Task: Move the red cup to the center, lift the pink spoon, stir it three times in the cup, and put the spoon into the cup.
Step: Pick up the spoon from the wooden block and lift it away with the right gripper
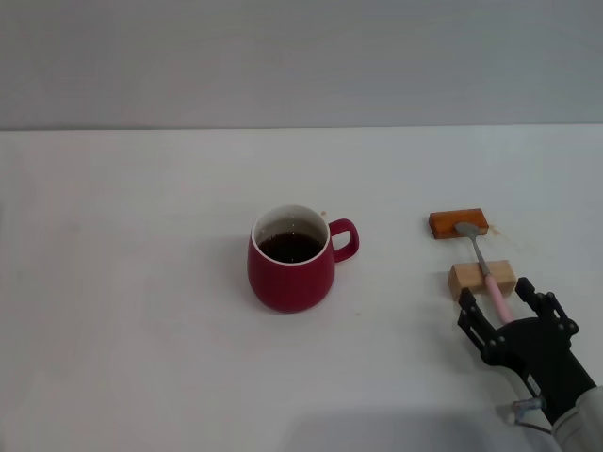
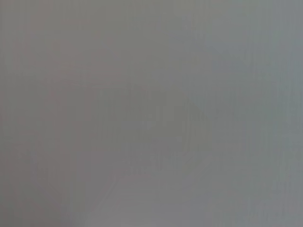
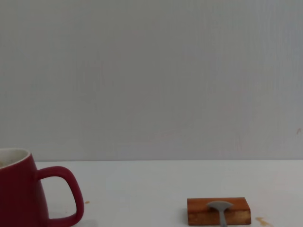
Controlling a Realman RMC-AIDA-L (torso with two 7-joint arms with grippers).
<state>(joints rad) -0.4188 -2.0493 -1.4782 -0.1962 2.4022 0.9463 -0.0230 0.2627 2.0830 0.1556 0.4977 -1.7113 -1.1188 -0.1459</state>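
At the near right of the white tabletop (image 1: 141, 282), my right gripper (image 1: 507, 309) sits low with its black fingers spread apart on either side of the pale pink handle end of the slim pink spoon (image 1: 483, 266), not clamped on it. That spoon's grey metal bowl rests on the orange-brown block (image 1: 458, 223) and its neck crosses the light wooden block (image 1: 481, 279). The rounded dark red ceramic cup (image 1: 291, 260), holding dark liquid, stands well apart to my left near the table's middle, handle toward the spoon.
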